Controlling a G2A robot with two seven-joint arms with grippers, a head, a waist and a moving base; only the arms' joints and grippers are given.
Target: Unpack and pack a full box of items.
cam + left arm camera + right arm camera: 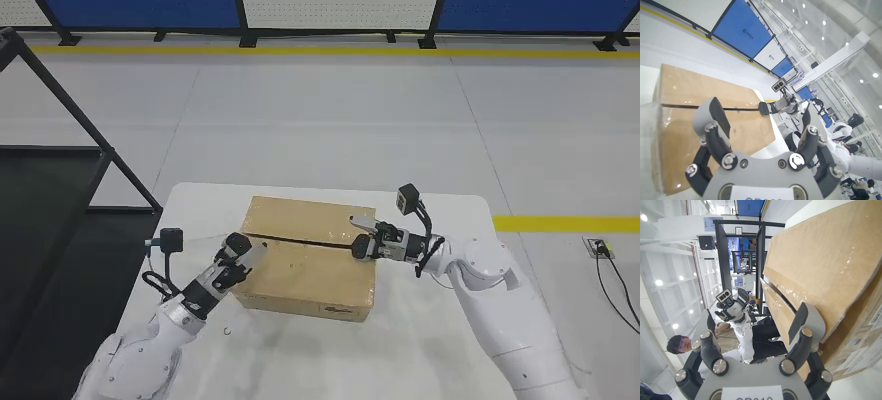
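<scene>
The cardboard box (310, 268) is seen resting on the white table (200, 210), its top flaps shut and met along a dark seam (300, 240). The left gripper (246, 252) is held at the box's left end, its fingers spread apart with nothing between them, one finger set over the box top beside the seam. The right gripper (360, 236) is held at the box's right end, likewise released and empty, one finger placed above the seam's end. Contact with the cardboard cannot be told.
</scene>
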